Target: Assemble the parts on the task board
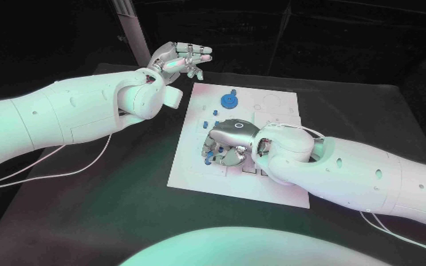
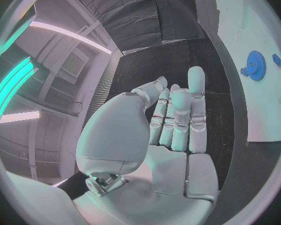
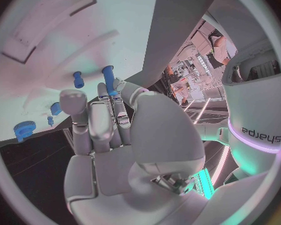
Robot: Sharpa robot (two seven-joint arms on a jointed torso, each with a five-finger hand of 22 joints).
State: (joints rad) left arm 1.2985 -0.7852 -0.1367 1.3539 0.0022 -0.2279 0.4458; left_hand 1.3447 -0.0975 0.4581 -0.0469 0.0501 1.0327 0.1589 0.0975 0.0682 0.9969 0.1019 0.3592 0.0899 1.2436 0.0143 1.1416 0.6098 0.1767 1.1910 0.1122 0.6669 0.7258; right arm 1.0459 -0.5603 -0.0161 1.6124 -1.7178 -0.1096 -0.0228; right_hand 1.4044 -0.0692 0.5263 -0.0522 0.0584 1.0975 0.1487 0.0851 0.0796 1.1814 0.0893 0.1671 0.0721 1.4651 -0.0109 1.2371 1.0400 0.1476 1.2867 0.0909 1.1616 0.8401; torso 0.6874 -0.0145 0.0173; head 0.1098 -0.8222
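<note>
Blue plastic peg (image 3: 107, 76), small, rigid and probably light, stands on the white task board (image 1: 279, 189); grasp its shaft. Right robot hand (image 1: 233, 140) hovers there, grip indiscernible; left robot hand (image 1: 180, 58) is raised, fingers extended, holding nothing.

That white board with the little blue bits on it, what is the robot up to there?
It is putting small blue parts together on the task board. The right hand is down over the middle of the board, its fingers among the blue pegs; whether it grips one cannot be told. The left hand is raised off the board's far left corner, fingers straight, holding nothing. A blue gear sits on the board's far part.
</note>
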